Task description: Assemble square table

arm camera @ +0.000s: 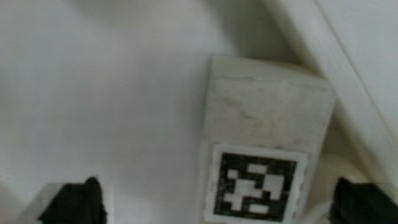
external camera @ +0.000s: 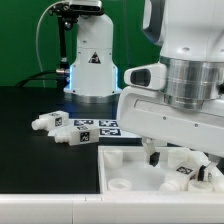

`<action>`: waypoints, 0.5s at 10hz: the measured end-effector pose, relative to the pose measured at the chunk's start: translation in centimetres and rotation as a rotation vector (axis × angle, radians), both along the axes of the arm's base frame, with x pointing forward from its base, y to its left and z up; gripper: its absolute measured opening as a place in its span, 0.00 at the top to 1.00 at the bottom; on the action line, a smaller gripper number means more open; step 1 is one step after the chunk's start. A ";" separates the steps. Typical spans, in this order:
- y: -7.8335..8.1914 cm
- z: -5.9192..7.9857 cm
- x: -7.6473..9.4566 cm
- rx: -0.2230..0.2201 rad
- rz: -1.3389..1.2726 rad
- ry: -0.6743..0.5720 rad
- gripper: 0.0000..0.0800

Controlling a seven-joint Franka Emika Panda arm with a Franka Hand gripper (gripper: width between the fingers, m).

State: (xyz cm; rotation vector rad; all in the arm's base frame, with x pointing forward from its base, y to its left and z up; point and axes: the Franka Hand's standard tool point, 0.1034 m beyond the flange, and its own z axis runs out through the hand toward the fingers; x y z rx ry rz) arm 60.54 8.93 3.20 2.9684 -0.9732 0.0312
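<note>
White: one panel, three legs

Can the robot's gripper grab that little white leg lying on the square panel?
Probably yes. The gripper hangs open right over the leg, straddling it, and nothing seems to be in the way.

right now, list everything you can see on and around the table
table panel: one, white, square with a raised rim and round corner sockets, flat at the near edge
loose legs: two, white with black-and-white tags, lying on the exterior view's left; a fourth leg not made out
leg on the panel: one, white, tagged, lying inside the rim
marker board: one, white with black tags, behind the panel
table: one, black
robot base: one, white, back centre
gripper: one, open, black fingertips either side of the leg on the panel, not touching
</note>
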 end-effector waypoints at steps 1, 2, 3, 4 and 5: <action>0.0 0.0 0.0 0.000 0.000 0.000 0.35; 0.0 0.0 0.0 0.000 0.000 0.000 0.54; 0.0 0.0 0.0 0.000 0.000 0.000 0.66; 0.0 0.0 0.0 0.000 0.000 0.000 0.66; 0.0 0.0 0.0 0.000 0.000 0.000 0.66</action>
